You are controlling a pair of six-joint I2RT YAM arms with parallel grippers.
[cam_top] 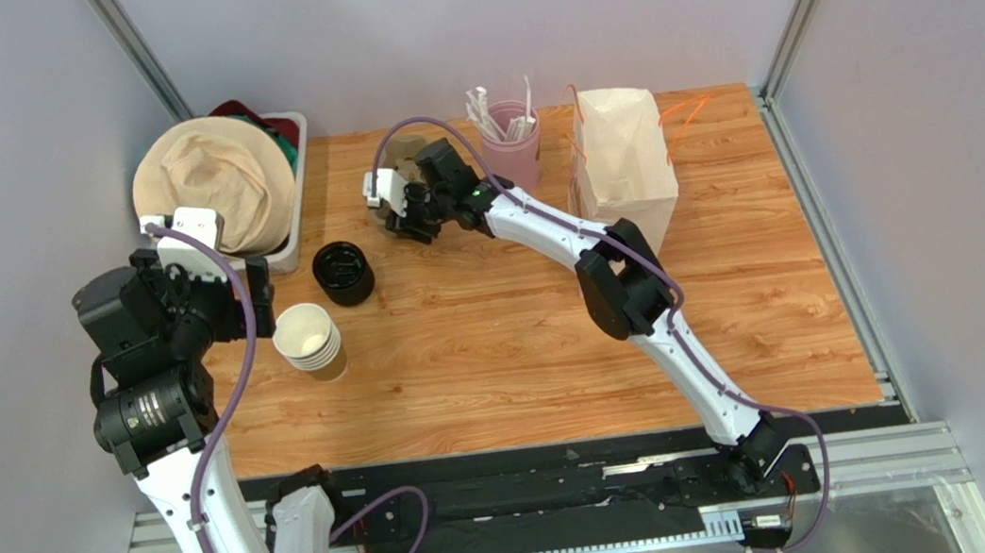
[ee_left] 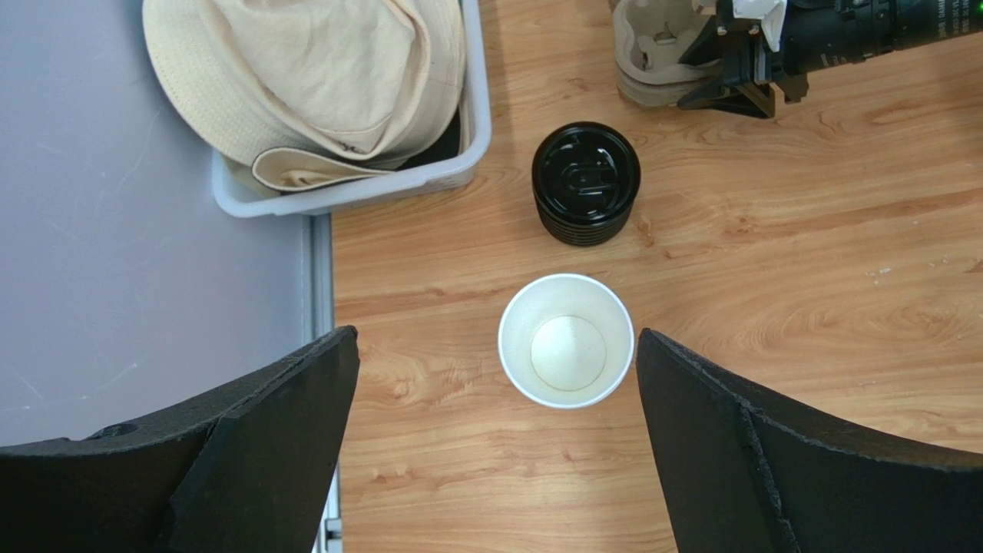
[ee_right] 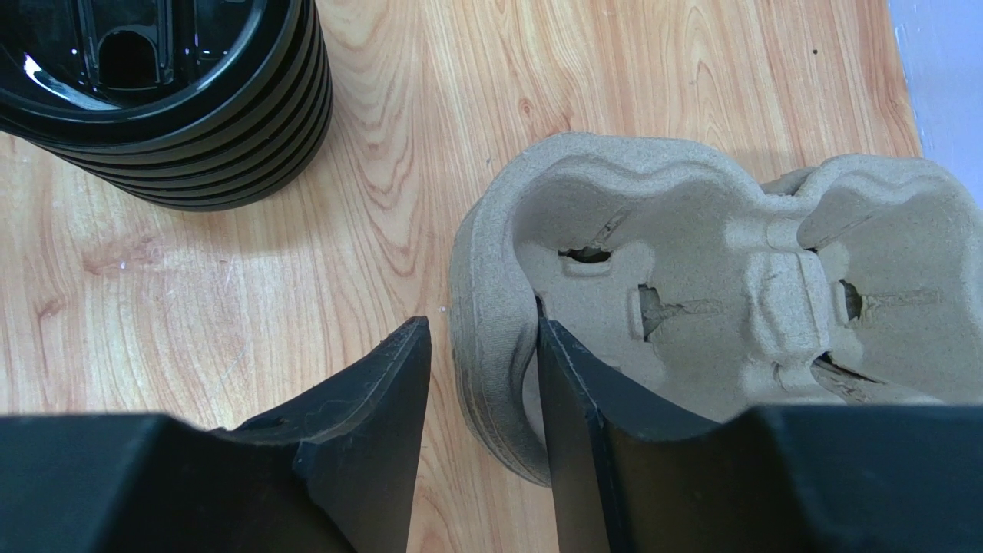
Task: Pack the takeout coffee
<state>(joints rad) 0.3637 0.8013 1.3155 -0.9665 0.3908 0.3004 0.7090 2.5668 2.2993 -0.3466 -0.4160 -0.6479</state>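
The takeout coffee cup [ee_left: 567, 356] is hard to single out. The only kraft cups in view are a nested stack [cam_top: 308, 341], so I take the top one, mouth up and white inside, to be the cup.

The left pincer [ee_left: 494, 340] is spread as wide as it goes. In the left wrist view its two dark fingers [ee_left: 265, 426] fill the lower corners of the frame, with the cup right of centre between them and touching neither. The cup's long axis is upright and points at the camera, but the pincer is not squarely over it. An approach to the cup looks like the move this sets up.

Just above the cup in that frame sits the black lid stack [ee_left: 585, 182], near it but apart.

The right pincer [ee_right: 482, 334] straddles one wall of the pulp carrier [ee_right: 692, 288], one finger inside a pocket and one outside. A sliver of wood shows beside the outer finger, so it is not clamped yet.

In the top view the carrier is at upper centre and the cup is left of centre on the table [cam_top: 509, 360], with the lids between them. The left arm is clearly the nearer one.
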